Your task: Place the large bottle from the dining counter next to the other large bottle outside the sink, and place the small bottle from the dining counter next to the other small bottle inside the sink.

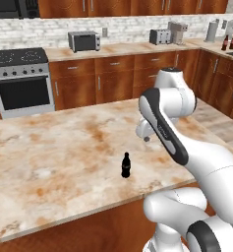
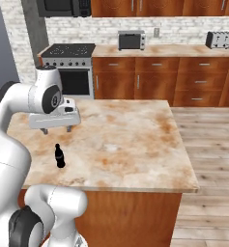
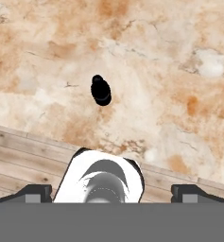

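One small black bottle is seen upright on the dining counter, near its front edge and well apart from anything else; no tall brown bottle is seen on this marble, so the large one is judged already dealt with; two brown bottles are made out together on the far counter at the right, presumably beside the sink. The gripper is held above the marble, pointed straight down, its fingers spread to their widest and nothing gripped; the bottle lies ahead of it in the hand view, so a descent upon the cap is judged to be what is being lined up.
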